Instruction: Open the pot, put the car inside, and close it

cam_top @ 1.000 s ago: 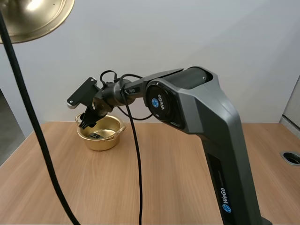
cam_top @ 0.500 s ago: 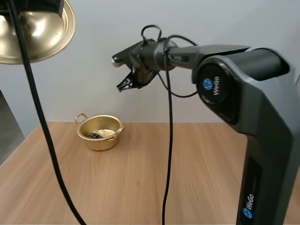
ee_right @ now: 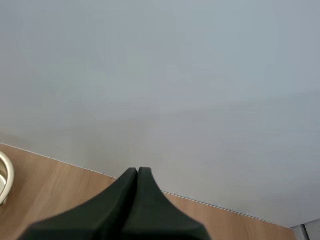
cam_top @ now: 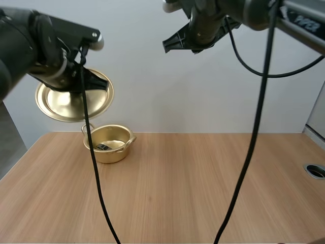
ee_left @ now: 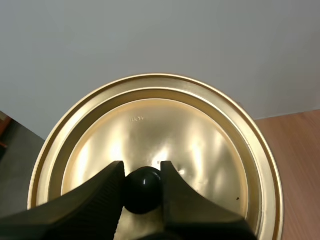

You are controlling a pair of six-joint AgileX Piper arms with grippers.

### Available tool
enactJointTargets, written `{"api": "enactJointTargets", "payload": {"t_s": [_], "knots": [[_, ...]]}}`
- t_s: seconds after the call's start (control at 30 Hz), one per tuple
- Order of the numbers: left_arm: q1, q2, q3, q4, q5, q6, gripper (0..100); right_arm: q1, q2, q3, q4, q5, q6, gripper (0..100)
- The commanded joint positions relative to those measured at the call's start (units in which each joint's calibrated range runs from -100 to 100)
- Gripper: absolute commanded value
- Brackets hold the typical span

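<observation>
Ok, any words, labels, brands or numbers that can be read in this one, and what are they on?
Nothing here reads as whole text.
On the right arm, high view: white lettering, blurred and cut off, not readable.
On the lid, left wrist view: a small stamped mark, too small to read.
On the pot: no text seen.

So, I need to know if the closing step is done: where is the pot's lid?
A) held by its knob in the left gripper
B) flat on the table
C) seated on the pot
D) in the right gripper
A: the left gripper pinches the lid by its black knob, and the lid hangs in the air clear of the open pot.
</observation>
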Motion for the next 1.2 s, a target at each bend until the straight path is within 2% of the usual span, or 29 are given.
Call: {"api": "enactJointTargets", "payload": {"t_s": [0.0,0.2,0.3,0.57,0.83,1.17], "knots": [[-0.02,6.28,2.11,-3.65,-9.66,-0.02,0,-0.02,-17.87,-0.07,-0.03,5.11,-0.30,0],[-0.02,15.85,2.11,-5.88,-19.10,-0.02,0,-0.02,-26.68,-0.07,-0.53,11.66,-6.49,0],[-0.02,19.82,2.11,-5.88,-24.38,-0.02,0,-0.02,-29.79,-0.07,-0.53,15.15,-6.72,0],[-0.02,29.83,1.84,-6.35,-30.91,-0.02,0,-0.02,-32.83,-0.07,-0.53,15.50,-6.72,0],[-0.11,37.31,-3.51,-6.35,-30.42,-0.02,0,-1.03,-32.83,-0.07,-1.74,15.50,-6.72,0],[-0.19,43.68,-11.50,-7.85,-14.78,0.32,0,-2.17,-32.83,-0.07,-1.62,15.50,-6.72,0]]}}
